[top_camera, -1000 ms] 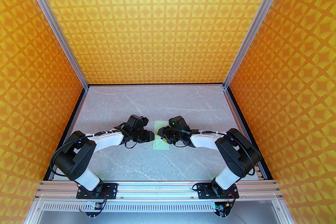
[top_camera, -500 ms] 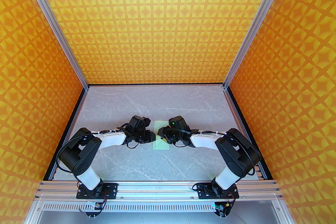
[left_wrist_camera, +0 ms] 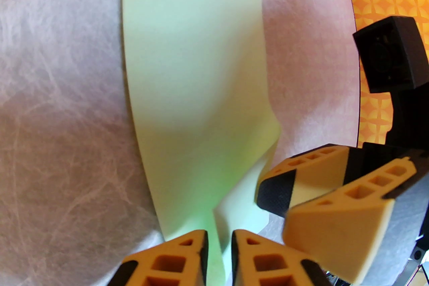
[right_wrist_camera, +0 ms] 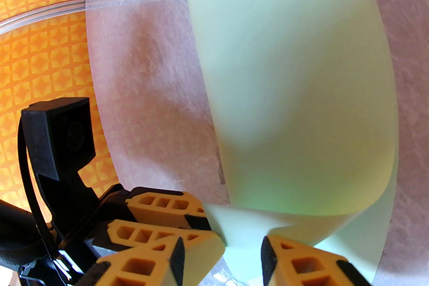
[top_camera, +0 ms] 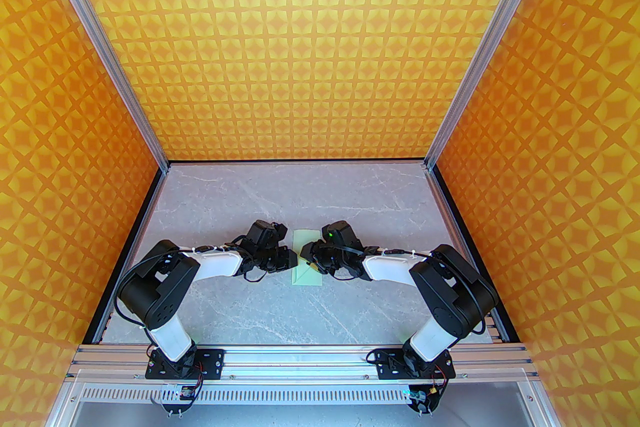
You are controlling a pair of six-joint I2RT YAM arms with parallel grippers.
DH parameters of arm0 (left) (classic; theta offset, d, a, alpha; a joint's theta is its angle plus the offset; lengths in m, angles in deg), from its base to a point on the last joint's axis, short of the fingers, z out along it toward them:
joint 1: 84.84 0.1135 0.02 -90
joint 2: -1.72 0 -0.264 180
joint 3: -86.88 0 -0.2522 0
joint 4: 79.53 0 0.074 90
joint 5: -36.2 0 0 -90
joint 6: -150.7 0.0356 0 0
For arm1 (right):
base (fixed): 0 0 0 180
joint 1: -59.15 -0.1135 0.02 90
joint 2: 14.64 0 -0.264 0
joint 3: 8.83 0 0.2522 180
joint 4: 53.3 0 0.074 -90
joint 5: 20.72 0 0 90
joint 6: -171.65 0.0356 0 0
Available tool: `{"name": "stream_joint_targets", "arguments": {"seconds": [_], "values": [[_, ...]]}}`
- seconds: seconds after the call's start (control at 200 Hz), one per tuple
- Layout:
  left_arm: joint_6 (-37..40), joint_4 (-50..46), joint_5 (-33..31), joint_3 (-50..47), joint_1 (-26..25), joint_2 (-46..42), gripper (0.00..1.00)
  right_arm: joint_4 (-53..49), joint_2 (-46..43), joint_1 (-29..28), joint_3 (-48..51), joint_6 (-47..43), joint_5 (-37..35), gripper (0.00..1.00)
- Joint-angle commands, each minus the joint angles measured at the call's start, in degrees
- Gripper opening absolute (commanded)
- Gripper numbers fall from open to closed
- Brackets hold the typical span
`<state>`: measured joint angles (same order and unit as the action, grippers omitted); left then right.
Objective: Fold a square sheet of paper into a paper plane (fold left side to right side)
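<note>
Check the table [top_camera: 240, 315]: you see a grey, marble-veined top across the lower middle of the top view. One item lies directly on it: the square sheet of paper [top_camera: 307, 279], pale mint-green, folded to a narrow strip at centre frame. In the wrist views, its lower layer lies flat while the upper layer bows up toward the bottom edge.

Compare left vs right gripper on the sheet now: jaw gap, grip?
Jaws: left gripper almost closed, pinching a raised edge of the square sheet of paper; right gripper wider, straddling the curled flap without pinching it. Approach: left gripper from the sheet's left edge, right gripper from its right. Shared: both low at the sheet, close together, same orange-and-black fingers.
</note>
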<state>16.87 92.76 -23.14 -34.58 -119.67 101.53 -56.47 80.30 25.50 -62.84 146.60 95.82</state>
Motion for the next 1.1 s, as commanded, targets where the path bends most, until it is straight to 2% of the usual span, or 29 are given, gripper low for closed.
{"name": "stream_joint_targets", "arguments": {"seconds": [0.0,0.11,0.19,0.555,0.72,0.78,0.97,1.095], "values": [[-0.73,1.43,0.99,0.58,-0.15,0.65,0.20,1.12,0.21,-0.01,-0.10,0.62,-0.11,0.43],[-0.64,1.60,0.99,0.91,0.06,1.09,0.14,1.23,0.05,-0.01,0.02,0.58,-0.01,0.43],[-0.64,1.77,1.03,0.76,0.34,1.13,0.01,1.11,-0.23,-0.01,0.11,0.53,0.08,0.43],[2.99,-2.15,0.90,2.46,1.65,1.70,0.02,-0.73,-2.69,-0.79,1.65,-1.83,-0.37,0.42],[4.46,-3.60,0.94,3.64,1.95,2.38,0.02,0.48,-3.84,-2.26,3.00,-1.96,-1.35,0.30],[4.93,-4.22,1.03,4.15,2.00,2.58,0.02,2.60,-4.11,-2.85,4.20,-1.20,-1.59,0.20],[5.43,-4.71,1.01,4.41,2.11,2.92,0.02,12.62,-4.35,-4.00,9.46,2.73,-2.52,0.00],[5.65,-4.92,1.03,4.62,2.12,3.11,0.03,17.76,-3.85,-5.34,11.13,3.99,-2.74,0.00]]}}
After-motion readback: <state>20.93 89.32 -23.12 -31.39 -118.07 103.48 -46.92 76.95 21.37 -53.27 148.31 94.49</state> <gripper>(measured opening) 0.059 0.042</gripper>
